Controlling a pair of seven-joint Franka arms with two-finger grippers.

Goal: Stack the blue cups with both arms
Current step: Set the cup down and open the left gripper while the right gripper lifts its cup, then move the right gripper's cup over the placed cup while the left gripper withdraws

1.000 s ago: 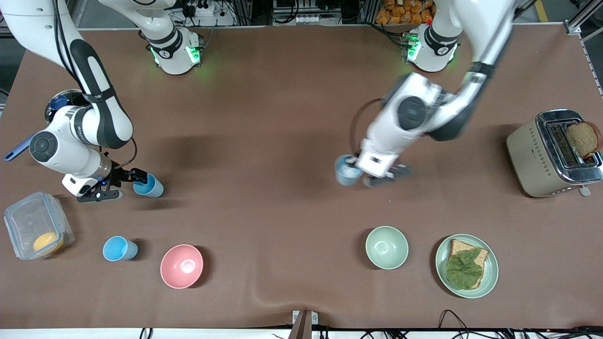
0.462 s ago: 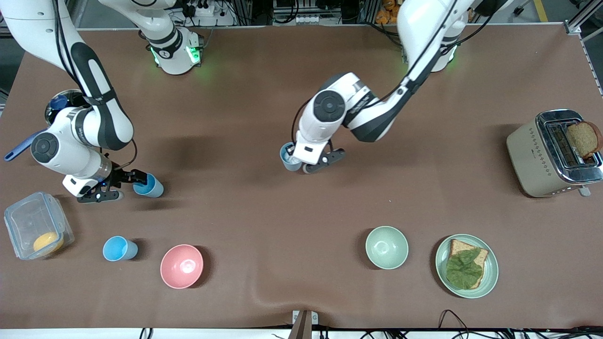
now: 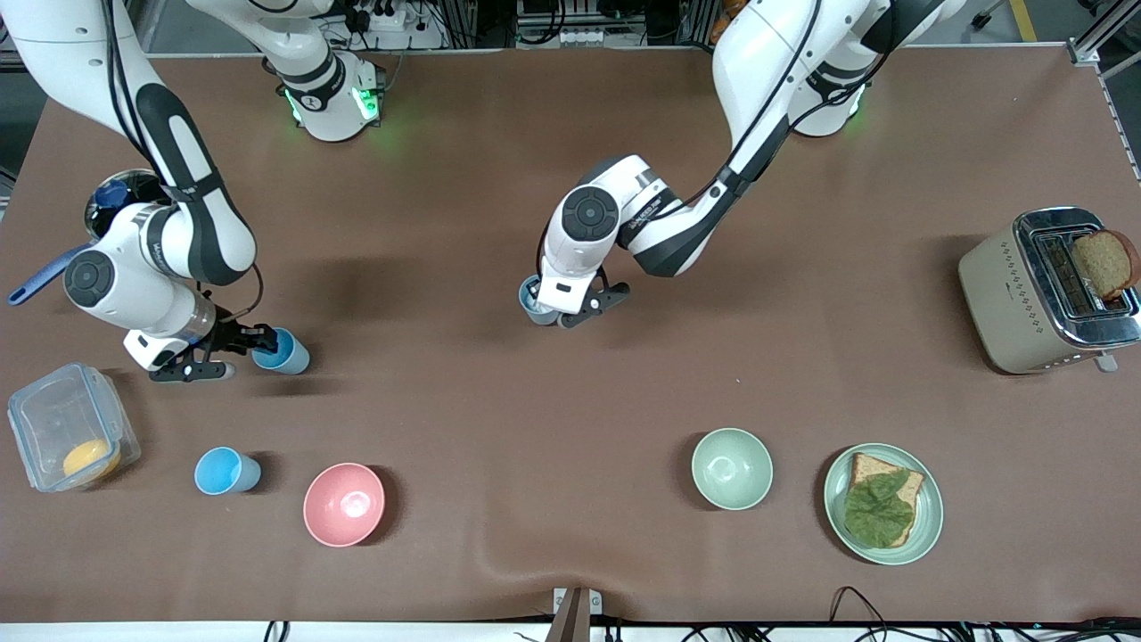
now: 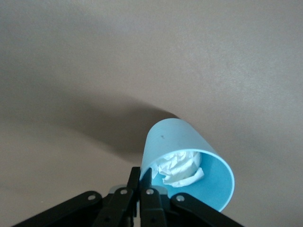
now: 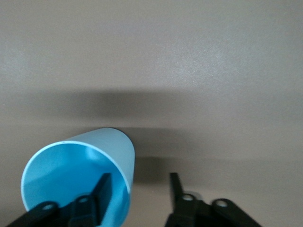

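The left gripper point(image 3: 570, 314) hangs over the middle of the table, fingers pressed together on one wall of a blue cup point(image 3: 532, 301) with crumpled white paper inside. The right gripper point(image 3: 258, 339), toward the right arm's end, is spread astride the rim of a second cup point(image 3: 283, 352), one finger inside and one outside. A third cup point(image 3: 227, 470) stands nearer the front camera, beside the pink bowl point(image 3: 344, 504).

Count: two bowls, three cups. The cups look light, thin and slick (probably easy to squash), so a gentle pinch on the rim wall suits them best.
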